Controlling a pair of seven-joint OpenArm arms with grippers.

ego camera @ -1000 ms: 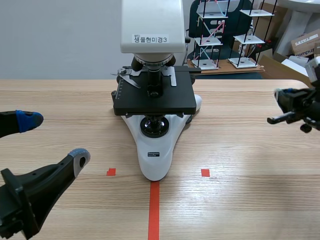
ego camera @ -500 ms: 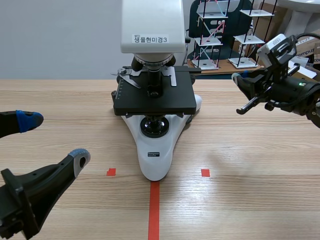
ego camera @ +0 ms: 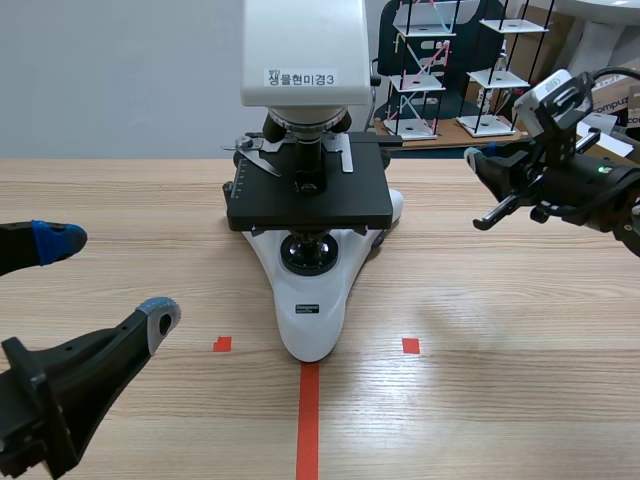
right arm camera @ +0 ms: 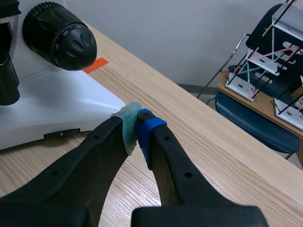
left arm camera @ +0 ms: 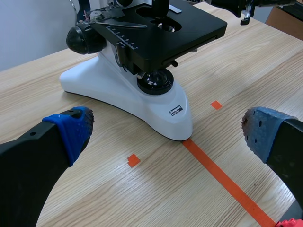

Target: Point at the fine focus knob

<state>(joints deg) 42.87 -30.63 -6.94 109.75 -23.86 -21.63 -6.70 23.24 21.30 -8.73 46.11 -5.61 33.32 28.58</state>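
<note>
Hovering beside the microscope [ego camera: 305, 200], my right jaws are pressed together, tips near the fine focus knob [right arm camera: 66, 42] on its side. My left jaws stand spread wide; the microscope sits ahead on the surface [ego camera: 480, 330].

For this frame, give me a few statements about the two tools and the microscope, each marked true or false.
1. The left tool is open. True.
2. The right tool grips the black knob. False: it is shut on nothing, and there is a gap between it and the knob.
3. The microscope stands upright on the table. True.
4. The left tool touches the microscope. False: bare table lies between them.
</note>
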